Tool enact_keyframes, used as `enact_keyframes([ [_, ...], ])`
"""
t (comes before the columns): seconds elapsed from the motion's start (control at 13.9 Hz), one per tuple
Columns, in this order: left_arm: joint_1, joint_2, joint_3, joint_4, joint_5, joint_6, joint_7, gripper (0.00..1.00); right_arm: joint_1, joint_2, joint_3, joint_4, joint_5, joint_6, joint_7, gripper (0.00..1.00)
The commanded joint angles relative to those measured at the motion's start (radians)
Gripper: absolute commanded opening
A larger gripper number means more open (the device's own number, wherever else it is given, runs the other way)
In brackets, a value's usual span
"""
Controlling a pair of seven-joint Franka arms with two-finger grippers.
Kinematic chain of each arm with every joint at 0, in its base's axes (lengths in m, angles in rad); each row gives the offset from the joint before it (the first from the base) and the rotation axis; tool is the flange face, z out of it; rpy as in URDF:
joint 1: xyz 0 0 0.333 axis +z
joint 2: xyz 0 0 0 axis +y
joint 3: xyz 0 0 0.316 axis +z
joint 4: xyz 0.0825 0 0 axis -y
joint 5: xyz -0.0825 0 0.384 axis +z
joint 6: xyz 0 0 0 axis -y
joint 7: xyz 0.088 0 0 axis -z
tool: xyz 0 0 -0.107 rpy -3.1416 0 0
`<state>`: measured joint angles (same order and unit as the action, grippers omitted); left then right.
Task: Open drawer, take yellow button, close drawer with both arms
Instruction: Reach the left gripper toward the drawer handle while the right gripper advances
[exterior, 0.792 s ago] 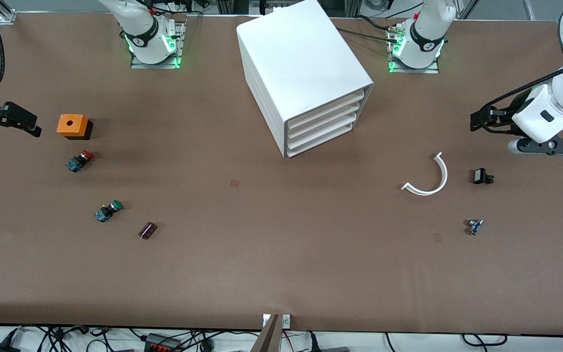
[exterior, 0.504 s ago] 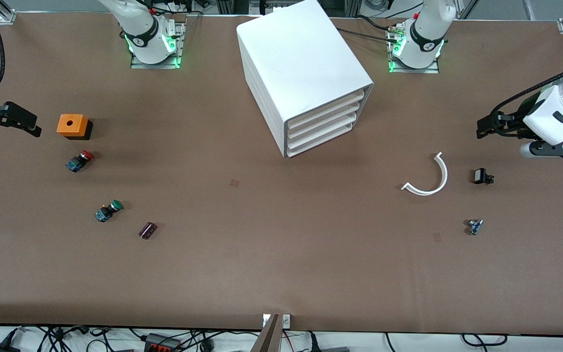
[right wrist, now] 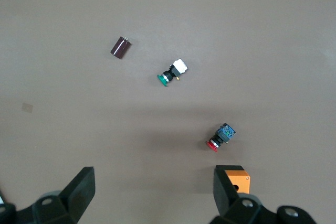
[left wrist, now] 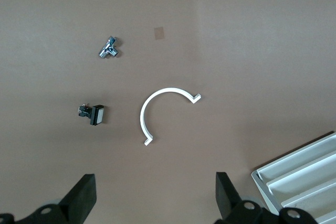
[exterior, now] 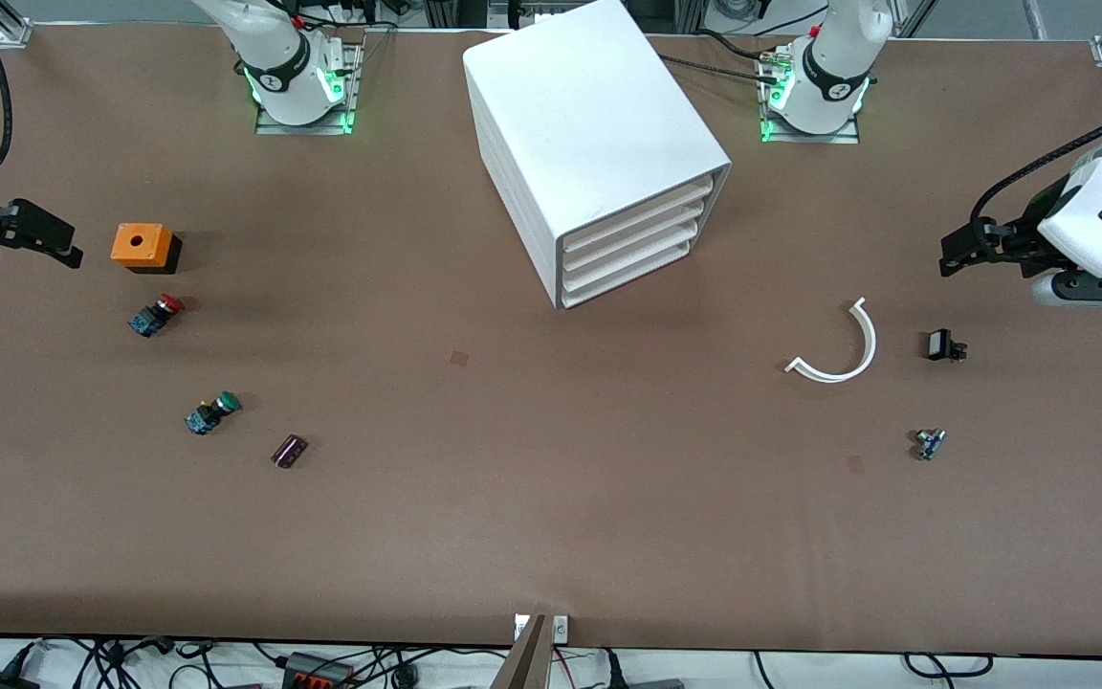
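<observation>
Looking down at the brown bench (exterior: 532, 498), you see the large white box cabinet (exterior: 589, 124) standing between the two arm bases, its four shallow white tray drawers all pushed in; the topmost white plastic drawer (exterior: 642, 222) sits flush with the three below it. You can't see any orange-yellow-capped button in these views.

Your left end effector (left wrist: 152, 198) hangs over the bench at the left arm's end, fingers spread wide apart with nothing between them. In its wrist view lie a white plastic half-ring (left wrist: 165, 111), a small black clip-like part (left wrist: 93, 114) and a small silver-and-blue metal fitting (left wrist: 108, 48), all well apart from one another.

Your right end effector (right wrist: 152, 198) hangs over the right arm's end of the bench, fingers likewise apart and empty. Near it sit an orange square box with a round hole (exterior: 140, 245), a red-capped push button (exterior: 155, 315), a green-capped push button (exterior: 211, 412) and a dark maroon cylinder (exterior: 289, 451), each lying separately.
</observation>
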<state>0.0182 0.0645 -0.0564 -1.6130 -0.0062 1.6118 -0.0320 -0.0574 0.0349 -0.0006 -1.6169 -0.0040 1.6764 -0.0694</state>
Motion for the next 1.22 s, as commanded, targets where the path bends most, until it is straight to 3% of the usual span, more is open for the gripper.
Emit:
enact_keyframes([
  [0.0,0.003,0.001,-0.008,0.001,-0.018,-0.012,0.034,1.0,0.004,0.007,0.002,-0.009,0.003,0.008,-0.013,1.0],
  [0.14,-0.009,0.017,-0.013,0.002,-0.078,-0.079,0.146,1.0,0.013,0.008,0.004,-0.006,0.001,0.012,-0.017,1.0],
  [0.36,-0.012,0.096,-0.014,0.001,-0.272,-0.182,0.297,1.0,0.068,0.016,0.004,0.005,-0.007,0.017,-0.004,1.0],
  [0.79,-0.015,0.286,-0.031,-0.025,-0.693,-0.262,0.551,1.0,0.175,0.056,0.004,0.005,0.01,0.023,0.002,1.0],
  [0.94,-0.011,0.358,-0.042,-0.056,-0.806,-0.28,0.635,1.0,0.189,0.065,0.004,0.006,0.05,0.031,0.0,1.0],
  [1.15,-0.014,0.397,-0.043,-0.181,-0.968,-0.233,0.751,0.99,0.238,0.076,0.002,0.008,0.052,0.048,0.0,1.0],
])
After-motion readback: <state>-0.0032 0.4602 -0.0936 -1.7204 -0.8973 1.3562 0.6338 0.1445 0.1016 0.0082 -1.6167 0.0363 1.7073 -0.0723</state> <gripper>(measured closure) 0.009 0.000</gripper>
